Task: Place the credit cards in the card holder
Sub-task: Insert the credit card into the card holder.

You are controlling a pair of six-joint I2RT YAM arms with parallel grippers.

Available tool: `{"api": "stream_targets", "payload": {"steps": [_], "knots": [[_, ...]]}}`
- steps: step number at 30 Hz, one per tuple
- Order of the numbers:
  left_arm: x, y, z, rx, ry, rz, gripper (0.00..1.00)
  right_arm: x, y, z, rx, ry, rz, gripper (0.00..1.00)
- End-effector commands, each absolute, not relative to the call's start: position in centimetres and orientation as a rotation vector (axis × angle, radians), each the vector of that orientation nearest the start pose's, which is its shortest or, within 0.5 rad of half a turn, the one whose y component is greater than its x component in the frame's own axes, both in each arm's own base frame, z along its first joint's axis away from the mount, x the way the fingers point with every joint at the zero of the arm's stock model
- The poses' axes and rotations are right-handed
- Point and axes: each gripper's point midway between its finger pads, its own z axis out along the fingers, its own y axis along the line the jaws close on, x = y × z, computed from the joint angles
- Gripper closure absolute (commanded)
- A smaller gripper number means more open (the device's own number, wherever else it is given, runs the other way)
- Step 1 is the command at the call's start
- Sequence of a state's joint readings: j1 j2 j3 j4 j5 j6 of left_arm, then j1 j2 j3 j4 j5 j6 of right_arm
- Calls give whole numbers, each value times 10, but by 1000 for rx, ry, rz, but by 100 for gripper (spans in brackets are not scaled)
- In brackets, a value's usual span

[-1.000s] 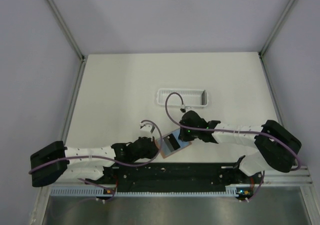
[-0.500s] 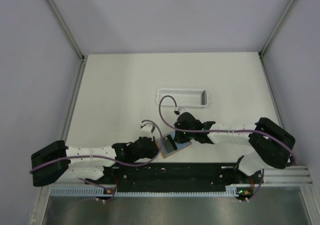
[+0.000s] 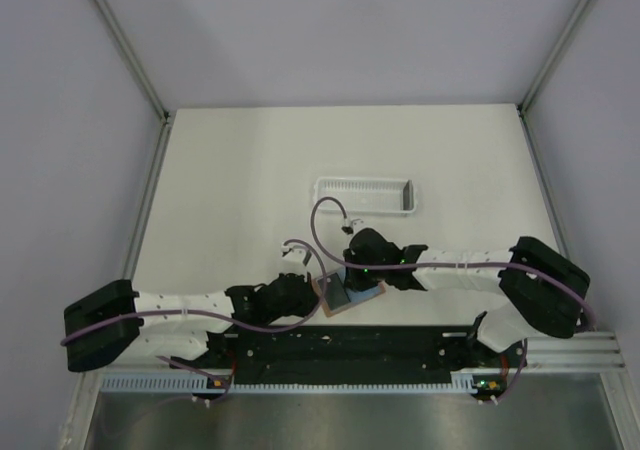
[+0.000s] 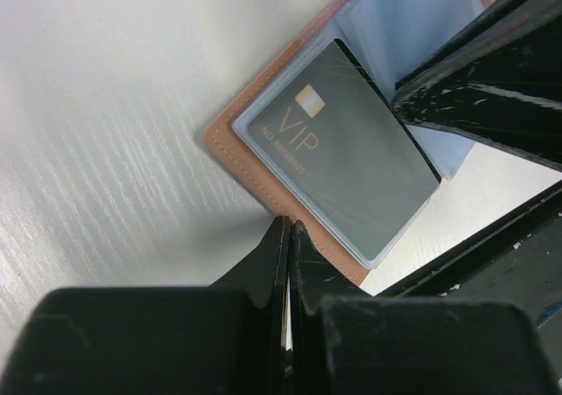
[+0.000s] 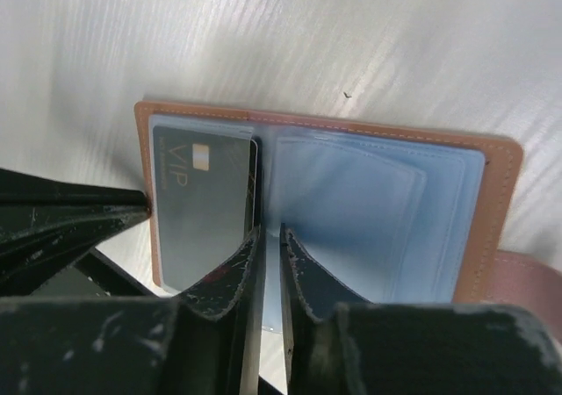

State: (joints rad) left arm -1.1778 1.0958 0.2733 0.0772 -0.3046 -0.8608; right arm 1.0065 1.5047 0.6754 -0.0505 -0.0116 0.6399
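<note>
- Table (image 3: 230, 180): white top, grey walls on three sides, both arm bases at the near edge.
- Right arm (image 3: 460, 267): stretched low from the right base toward the middle, purple cable looped over the wrist.
- Left arm (image 3: 185, 305): lies low along the near edge and reaches right to meet the other arm at table centre-front.
- White slatted tray (image 3: 362, 194): sits further back on the table, well apart from both grippers.
- Left gripper (image 4: 288, 233): fingers pressed together with no gap. The tips are down on the brown border of the card holder's card side, midway along its outer edge.
- Right gripper (image 5: 268, 237): fingers nearly together, only a thin slit between them. The tips are at the holder's centre fold, against the inner edge of the card. Can't tell if anything is pinched in the slit.
- Card holder (image 5: 496, 211): lies open and flat on the table between the two grippers, near the front edge. Brown stitched border, pale blue clear pockets inside.
- Credit card (image 4: 342, 171): black, marked "VIP" with a small pale chip. It sits in the pocket on the left gripper's side, under the clear sleeve.
- Dark strip (image 5: 254, 180): runs along that card's inner edge by the fold. Can't tell whether it is a second card.
- Strap (image 5: 527, 285): brown tab sticking out from the empty-pocket side, flat on the table.
</note>
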Motion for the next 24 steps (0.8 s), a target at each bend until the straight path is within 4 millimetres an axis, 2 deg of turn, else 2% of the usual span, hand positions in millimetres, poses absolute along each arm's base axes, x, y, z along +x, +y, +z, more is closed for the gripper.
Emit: {"api": "stream_targets", "payload": {"steps": [1, 4, 6, 9, 16, 20, 24], "knots": [[125, -243, 12, 251, 2395, -650, 100, 172, 302, 67, -491, 2430, 645, 79], [125, -245, 13, 254, 2395, -651, 100, 186, 276, 83, -434, 2390, 495, 57], [125, -246, 14, 256, 2394, -653, 100, 194, 256, 93, -379, 2376, 373, 47], [126, -247, 15, 266, 2390, -649, 100, 203, 228, 99, -327, 2385, 240, 38], [128, -248, 17, 277, 2386, -640, 100, 209, 199, 81, -304, 2463, 166, 34], [128, -247, 15, 267, 2388, -639, 100, 212, 194, 79, -307, 2447, 149, 44], [127, -246, 14, 265, 2392, -642, 100, 213, 191, 65, -298, 2480, 140, 44]]}}
